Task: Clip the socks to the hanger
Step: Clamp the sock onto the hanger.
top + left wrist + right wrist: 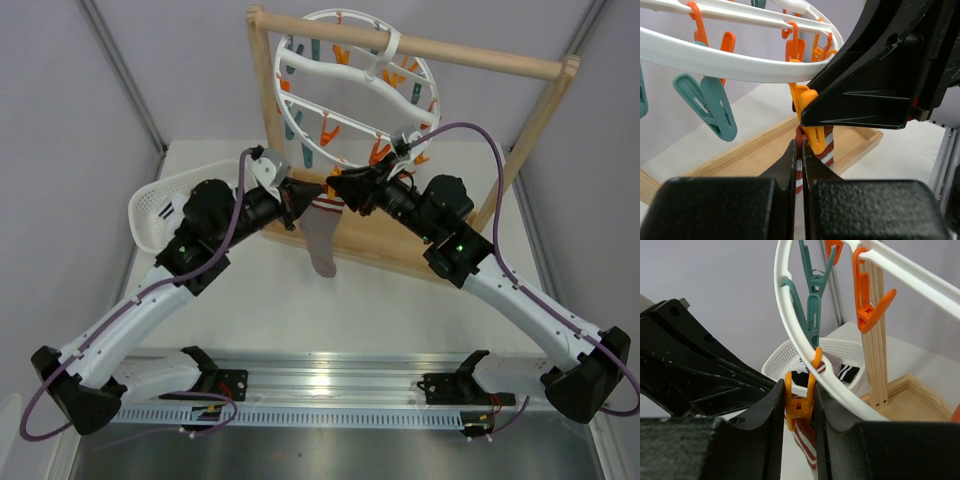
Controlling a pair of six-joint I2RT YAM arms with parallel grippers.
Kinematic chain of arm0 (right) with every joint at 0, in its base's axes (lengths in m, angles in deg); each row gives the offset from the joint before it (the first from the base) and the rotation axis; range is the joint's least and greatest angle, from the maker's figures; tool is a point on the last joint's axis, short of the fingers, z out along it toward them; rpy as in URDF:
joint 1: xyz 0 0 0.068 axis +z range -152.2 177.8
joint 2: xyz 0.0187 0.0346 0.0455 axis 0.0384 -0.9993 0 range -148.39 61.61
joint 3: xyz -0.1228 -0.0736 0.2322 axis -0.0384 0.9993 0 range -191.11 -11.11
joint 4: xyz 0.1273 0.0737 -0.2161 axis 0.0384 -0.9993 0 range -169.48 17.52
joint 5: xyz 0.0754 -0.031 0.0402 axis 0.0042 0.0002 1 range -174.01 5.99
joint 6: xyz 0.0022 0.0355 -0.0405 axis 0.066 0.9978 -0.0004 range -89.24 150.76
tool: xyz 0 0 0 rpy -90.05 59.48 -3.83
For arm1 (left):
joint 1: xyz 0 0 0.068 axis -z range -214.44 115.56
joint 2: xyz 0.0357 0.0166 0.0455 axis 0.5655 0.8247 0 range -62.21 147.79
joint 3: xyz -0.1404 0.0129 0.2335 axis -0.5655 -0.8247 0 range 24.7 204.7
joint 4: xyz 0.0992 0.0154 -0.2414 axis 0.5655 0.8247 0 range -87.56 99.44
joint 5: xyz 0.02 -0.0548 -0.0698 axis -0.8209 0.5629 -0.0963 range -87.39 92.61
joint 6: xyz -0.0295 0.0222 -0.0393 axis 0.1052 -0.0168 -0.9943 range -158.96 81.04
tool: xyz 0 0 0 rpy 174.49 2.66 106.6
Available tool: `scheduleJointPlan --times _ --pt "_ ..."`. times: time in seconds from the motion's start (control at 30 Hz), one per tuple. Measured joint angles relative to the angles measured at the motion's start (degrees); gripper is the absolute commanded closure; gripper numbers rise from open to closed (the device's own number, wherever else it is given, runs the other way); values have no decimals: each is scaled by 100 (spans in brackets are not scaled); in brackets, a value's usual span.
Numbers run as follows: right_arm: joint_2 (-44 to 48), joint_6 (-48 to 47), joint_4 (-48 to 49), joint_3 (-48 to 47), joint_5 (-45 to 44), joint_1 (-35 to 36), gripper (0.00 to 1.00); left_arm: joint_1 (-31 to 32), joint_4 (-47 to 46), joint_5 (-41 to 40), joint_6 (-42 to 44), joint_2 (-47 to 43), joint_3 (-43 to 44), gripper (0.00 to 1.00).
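Here, the hanger [740,67] is seen hung from the top bar of a wooden frame rack [480,55] that stands toward the far edge of the table [400,300]. Both arms are raised to the near lower rim of the ring, where they meet tip to tip. The left gripper [800,150] is seen with its jaws pressed together on the striped red-and-white cuff of a taupe sock [322,240], which is held up right under an orange clip [808,107] dangling from the rim. That clip is pinched between the fingers of the right gripper [799,390], whose jaws are clamped on its two orange handles, so that only the clip's width is left between them. The cuff is shown touching the lower end of the clip; whether it is already caught in the clip's mouth cannot be told. The rest of the sock is left hanging freely, toe down, above the middle of the table. A teal clip [710,107] is seen hanging further along the rim. A white mesh basket [145,205] is placed near the far left corner, and black socks with white stripes [847,372] are seen inside it.
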Motion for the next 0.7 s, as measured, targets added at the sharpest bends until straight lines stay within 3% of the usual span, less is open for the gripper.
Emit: scheduleJointPlan --times 0.07,0.13,0.17,0.2,0.27,0.3,0.47,0.53,0.6,0.63,0.7 --pt "17 -15 4 11 2 0 98 -22 0 35 -101 -4 0 99" --pt "22 -20 9 24 2 0 91 -61 -2 66 -199 -13 0 99" --pt "22 -20 13 31 2 0 84 -76 -7 85 -247 -20 0 99" --pt "22 -20 17 35 4 0 68 -90 -15 116 -289 -24 0 99" --pt "22 -26 35 39 28 0 52 -98 -33 146 -334 -26 0 99" --pt "24 -20 31 39 125 11 38 -98 -44 160 -348 -26 0 99" --pt "44 -35 -175 109 568 219 13 -107 -144 160 -417 -28 0 93" --pt "57 -57 -225 116 627 243 8 -120 -142 157 -442 -28 -4 87" --pt "94 -57 -293 116 656 249 4 -131 -140 109 -459 -26 -4 68" --pt "118 -57 -341 116 649 258 3 -133 -140 59 -476 -26 -4 46" --pt "177 -57 -492 116 643 280 1 -142 -125 -70 -522 -28 -4 24"
